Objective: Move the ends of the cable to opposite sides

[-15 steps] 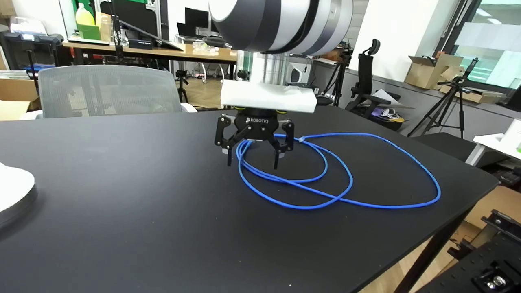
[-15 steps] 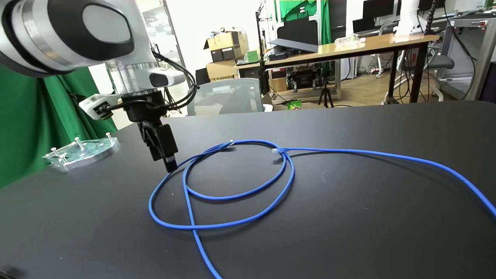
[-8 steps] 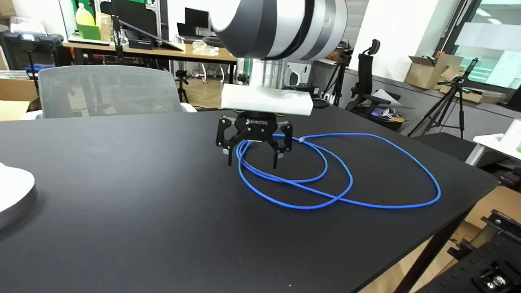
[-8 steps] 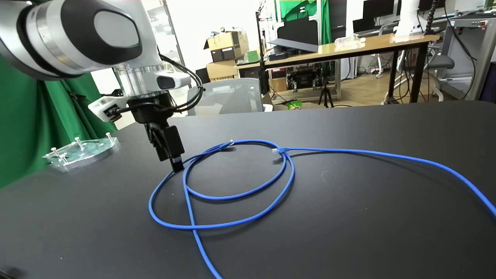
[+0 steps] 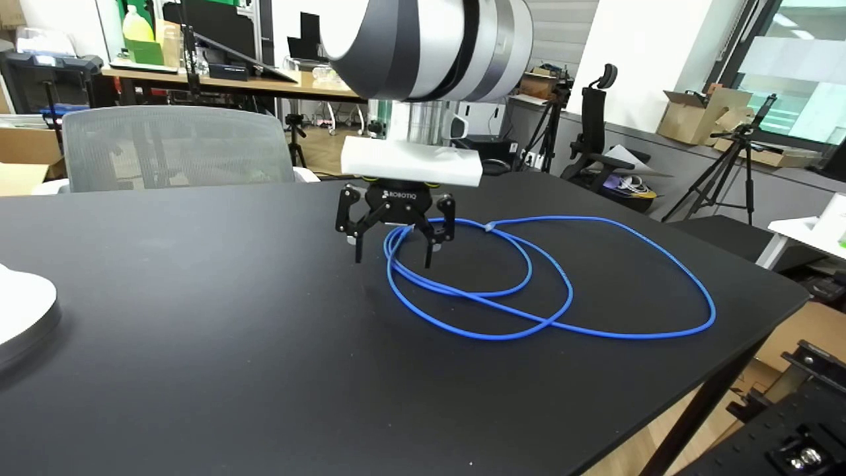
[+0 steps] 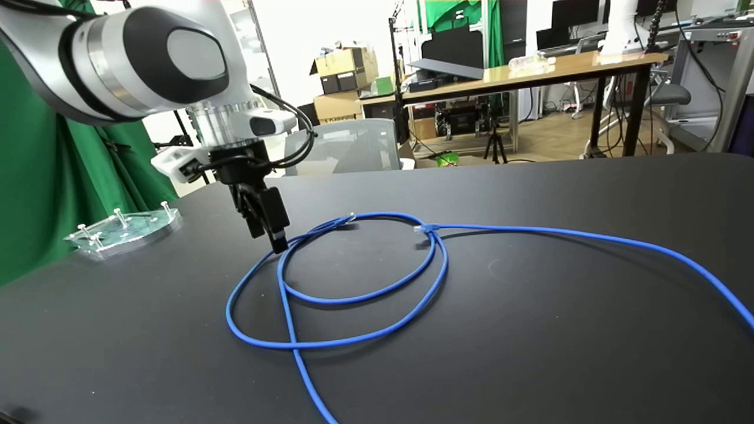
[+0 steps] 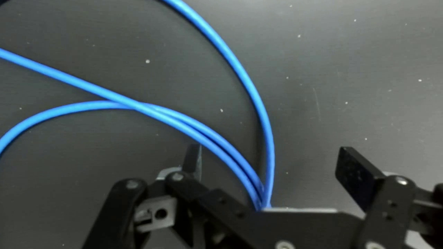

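The bright blue cable lies in loops on the black table, in both exterior views [image 5: 713, 311] [image 6: 353, 341] and in the wrist view [image 7: 242, 74]. Its ends show in an exterior view: one pale plug [image 6: 351, 217] at the back of the loops, the other plug [image 6: 419, 228] farther right. A pale plug [image 5: 489, 227] also shows in an exterior view; the remaining end cannot be made out there. My gripper [image 5: 393, 260] [image 6: 280, 247] [image 7: 270, 155] is open and empty, pointing down above the loops' edge. In the wrist view, strands run between its fingers, untouched.
The black table [image 5: 231, 370] carries the cable. A clear plate with upright bolts [image 6: 126, 229] stands on the table in an exterior view. A white rounded object [image 5: 26, 311] is at the table's left in an exterior view. A mesh chair [image 5: 178, 149] stands behind the table.
My gripper has moved left in one exterior view and right in the other over the last half second. It stays open. The cable has not moved.
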You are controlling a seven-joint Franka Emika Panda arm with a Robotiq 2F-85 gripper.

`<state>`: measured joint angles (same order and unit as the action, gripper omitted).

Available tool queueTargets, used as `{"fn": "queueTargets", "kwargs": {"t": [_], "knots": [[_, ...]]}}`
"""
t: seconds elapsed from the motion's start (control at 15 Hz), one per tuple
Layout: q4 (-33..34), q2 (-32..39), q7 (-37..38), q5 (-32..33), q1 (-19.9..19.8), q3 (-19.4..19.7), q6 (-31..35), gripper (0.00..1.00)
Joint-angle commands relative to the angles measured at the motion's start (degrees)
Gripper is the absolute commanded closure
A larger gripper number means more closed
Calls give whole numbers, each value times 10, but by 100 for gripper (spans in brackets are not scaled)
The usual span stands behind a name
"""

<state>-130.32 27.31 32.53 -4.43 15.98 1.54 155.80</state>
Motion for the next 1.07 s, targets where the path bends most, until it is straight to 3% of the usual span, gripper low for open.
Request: {"fn": "queueTargets", "kwargs": {"t": [0.0, 0.07, 0.13, 0.73, 0.8, 1.0], "knots": [[28, 19, 12, 10, 15, 10, -10, 9], [32, 23, 12, 10, 17, 10, -9, 25], [35, 26, 11, 10, 19, 10, -10, 33], [34, 21, 10, 4, 21, 15, -7, 95], [34, 18, 15, 7, 25, 20, -9, 100], [34, 1, 13, 21, 31, 30, -9, 99]]}}
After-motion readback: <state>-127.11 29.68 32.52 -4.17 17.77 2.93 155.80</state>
